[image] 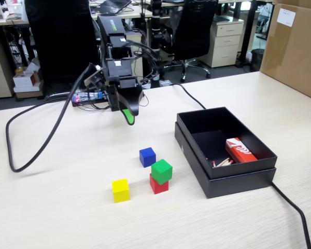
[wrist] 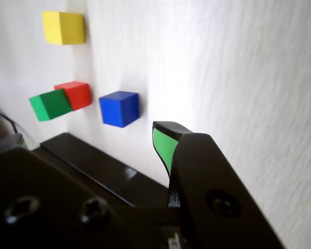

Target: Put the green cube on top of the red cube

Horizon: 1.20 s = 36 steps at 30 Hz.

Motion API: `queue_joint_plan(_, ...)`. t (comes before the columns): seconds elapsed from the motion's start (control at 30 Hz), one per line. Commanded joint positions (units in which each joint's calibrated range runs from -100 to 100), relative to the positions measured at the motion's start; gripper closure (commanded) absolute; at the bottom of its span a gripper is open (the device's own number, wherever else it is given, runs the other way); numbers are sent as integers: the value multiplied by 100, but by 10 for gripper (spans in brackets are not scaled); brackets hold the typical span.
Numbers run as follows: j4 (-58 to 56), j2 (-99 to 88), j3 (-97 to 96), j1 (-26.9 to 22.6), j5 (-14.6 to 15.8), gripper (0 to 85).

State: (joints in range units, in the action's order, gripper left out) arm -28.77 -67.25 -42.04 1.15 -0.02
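Hidden: in the fixed view I see only part of the red cube (image: 158, 185); the green cube (image: 161, 170) covers its top.
Cut off: my wrist view shows the box (wrist: 93, 163) only as a dark edge along the bottom left, behind the gripper body.
Hard to make out: the small sticks (image: 223, 162) in the box; I cannot count them.
Cubes: four, one of each colour. In the fixed view, left to right: yellow cube (image: 121, 190), blue cube (image: 147, 156), then red with green on it.
Green cube: sits on top of the red one, turned slightly askew, just left of the box in the fixed view.
Packets: one red-and-white packet (image: 240, 150) inside the box.
Cables: one thick black cable (image: 36, 140) looping at left, another (image: 295, 212) running off at lower right.
Gripper (image: 128, 115): raised above the table, behind the cubes, holding nothing. I see both green-tipped jaws in my wrist view, set wide apart, so it is open.
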Motion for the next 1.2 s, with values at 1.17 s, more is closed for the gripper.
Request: queue_joint_plan(1.17,3296,-3080,-5534,-259,322,376)
